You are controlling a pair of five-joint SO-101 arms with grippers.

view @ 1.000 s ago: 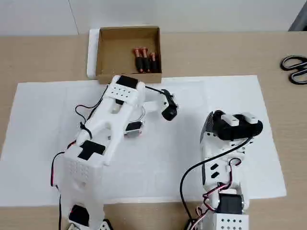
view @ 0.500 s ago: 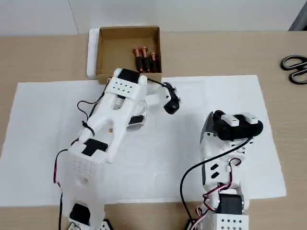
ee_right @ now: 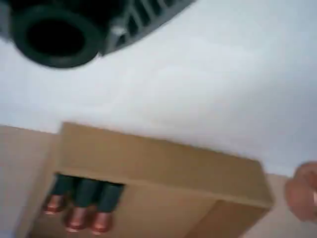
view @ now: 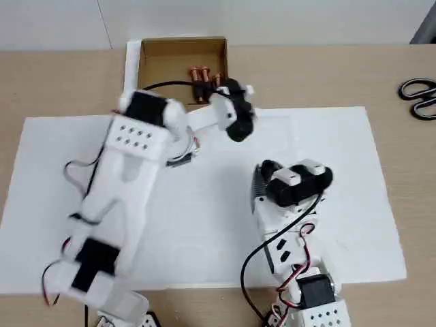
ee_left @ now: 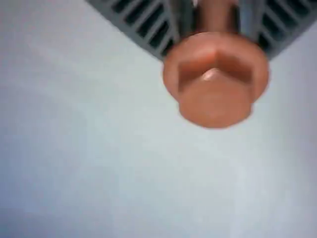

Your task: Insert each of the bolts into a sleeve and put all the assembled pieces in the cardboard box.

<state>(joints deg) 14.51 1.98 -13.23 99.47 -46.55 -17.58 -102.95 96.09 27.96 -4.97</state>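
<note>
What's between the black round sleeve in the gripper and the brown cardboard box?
Bare white paper sheet, between sleeve and box, in the right wrist view.

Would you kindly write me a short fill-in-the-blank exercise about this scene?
1. The left tool grips a copper ____.
2. The right tool holds a black ____.
3. The box contains ____ assembled pieces.
Missing words: bolt; sleeve; three.
</note>
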